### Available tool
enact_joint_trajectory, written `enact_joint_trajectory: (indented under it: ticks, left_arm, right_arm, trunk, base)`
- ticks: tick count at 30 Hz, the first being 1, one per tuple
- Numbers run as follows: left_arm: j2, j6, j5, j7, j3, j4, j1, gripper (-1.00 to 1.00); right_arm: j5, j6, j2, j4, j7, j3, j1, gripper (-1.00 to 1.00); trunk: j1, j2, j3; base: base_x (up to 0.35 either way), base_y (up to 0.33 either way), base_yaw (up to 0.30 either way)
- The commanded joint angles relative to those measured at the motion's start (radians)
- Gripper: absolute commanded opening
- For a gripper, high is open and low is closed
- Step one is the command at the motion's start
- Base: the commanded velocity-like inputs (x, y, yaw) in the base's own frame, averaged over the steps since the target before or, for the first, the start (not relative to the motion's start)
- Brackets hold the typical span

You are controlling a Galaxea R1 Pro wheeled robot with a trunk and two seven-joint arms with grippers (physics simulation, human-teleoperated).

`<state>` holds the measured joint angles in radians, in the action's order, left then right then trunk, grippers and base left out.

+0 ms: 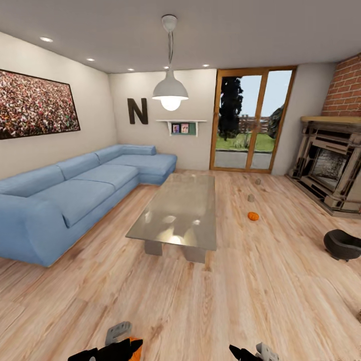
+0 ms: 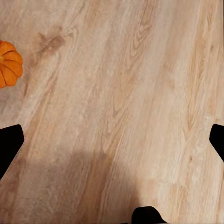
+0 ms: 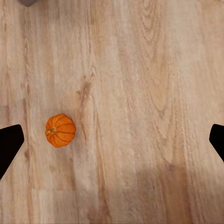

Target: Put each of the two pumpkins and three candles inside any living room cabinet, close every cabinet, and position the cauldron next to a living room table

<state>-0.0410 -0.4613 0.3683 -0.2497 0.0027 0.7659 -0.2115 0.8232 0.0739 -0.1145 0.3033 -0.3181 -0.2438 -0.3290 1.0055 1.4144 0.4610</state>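
A small orange pumpkin (image 1: 253, 216) lies on the wood floor to the right of the grey-topped table (image 1: 176, 210). Beyond it stand two stubby candles (image 1: 251, 198) (image 1: 257, 181). The black cauldron (image 1: 342, 244) sits on the floor at the right, near the fireplace. Another pumpkin (image 3: 60, 130) rests on the floor below my arms and also shows at the edge of the left wrist view (image 2: 9, 64). My left gripper (image 2: 112, 140) and right gripper (image 3: 112, 140) hang open above bare floor, holding nothing. Both peek in at the head view's lower edge (image 1: 118, 341) (image 1: 253, 352). The cabinet is out of view.
A blue corner sofa (image 1: 75, 195) lines the left wall. The ornate fireplace (image 1: 328, 170) stands at the right under brick, and glass garden doors (image 1: 250, 120) are at the back. Open plank floor stretches between me and the table.
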Motion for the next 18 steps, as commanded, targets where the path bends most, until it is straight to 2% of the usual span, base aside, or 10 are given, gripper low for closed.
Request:
enact_joint_trajectory:
  ticks: [1, 9, 18]
  left_arm:
    - [0.0, -0.007, 0.008, 0.0, 0.0, 0.001, 0.0, 1.0]
    - [0.0, -0.007, 0.008, 0.0, 0.0, 0.001, 0.0, 1.0]
    - [0.0, -0.007, 0.006, 0.0, 0.0, 0.001, 0.0, 1.0]
  right_arm:
    - [0.008, 0.004, -0.001, 0.0, -0.002, -0.003, -0.001, 1.0]
    - [0.008, 0.004, -0.001, 0.0, -0.001, -0.003, -0.001, 1.0]
    - [0.008, 0.004, -0.001, 0.0, -0.002, -0.004, -0.001, 1.0]
  trunk:
    - [0.0, 0.001, 0.0]
    - [0.0, 0.001, -0.003]
    - [0.0, 0.001, -0.004]
  base:
    - [0.212, 0.206, -0.261]
    - [0.177, 0.19, -0.235]
    - [0.074, 0.079, -0.039]
